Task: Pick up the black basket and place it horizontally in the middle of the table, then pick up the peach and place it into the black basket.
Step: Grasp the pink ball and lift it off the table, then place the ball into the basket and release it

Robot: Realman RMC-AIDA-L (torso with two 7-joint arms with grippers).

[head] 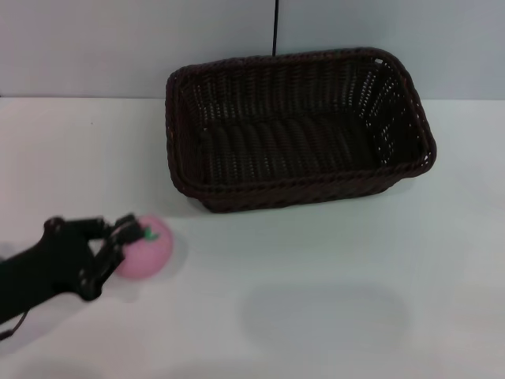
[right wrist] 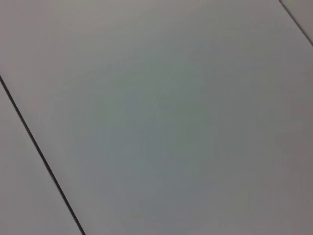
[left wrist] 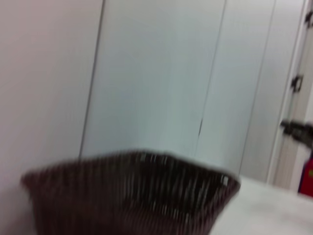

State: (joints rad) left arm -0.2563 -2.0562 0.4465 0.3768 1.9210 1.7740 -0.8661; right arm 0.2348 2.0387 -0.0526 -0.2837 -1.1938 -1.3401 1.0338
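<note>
The left gripper (head: 125, 237) sits low at the near left of the surface (head: 316, 316), its fingers closed on the peach (head: 146, 246), though a firm hold cannot be confirmed. The black basket (head: 296, 130) already lies lengthwise, upright and empty, toward the far middle, well apart from the peach. So the basket step looks done, and lifting the peach into it remains; the right gripper is out of view.

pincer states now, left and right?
Left pincer: at the peach on the table; nearly shut.
Right pincer: not in view.
</note>
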